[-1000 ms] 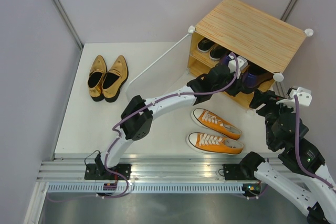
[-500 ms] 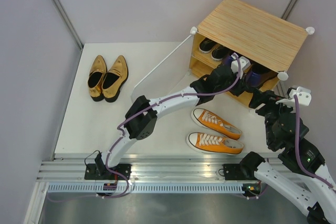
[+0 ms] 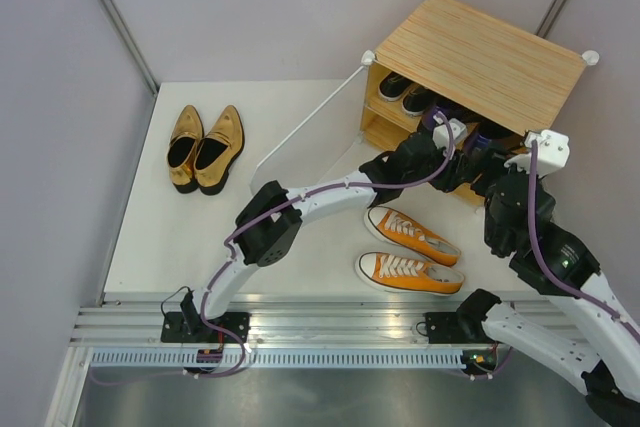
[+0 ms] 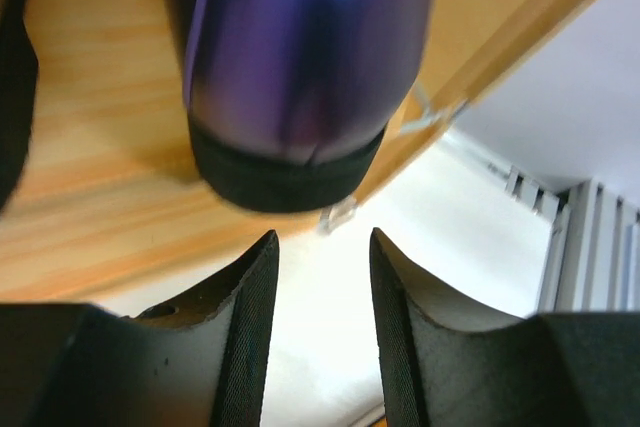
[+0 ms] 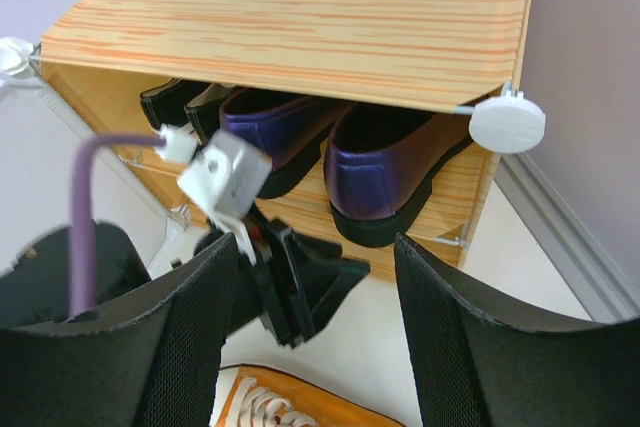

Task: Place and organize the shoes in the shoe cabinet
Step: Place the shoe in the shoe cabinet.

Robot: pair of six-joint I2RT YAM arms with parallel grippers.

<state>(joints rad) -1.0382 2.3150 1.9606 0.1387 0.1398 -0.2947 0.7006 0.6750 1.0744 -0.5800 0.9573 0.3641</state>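
Purple loafers (image 5: 380, 172) sit on the shoe cabinet's (image 3: 480, 52) upper shelf beside the black sneakers (image 3: 405, 95) — that placement looks done. The left end effector (image 4: 322, 247) hangs just off one heel, jaws parted, empty; the right end effector (image 5: 315, 247) gapes, also empty. Next — fetching the orange sneakers (image 3: 412, 235) from the bench (image 3: 150, 237).

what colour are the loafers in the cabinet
Glossy dark purple loafers, black soles; best in the right wrist view.
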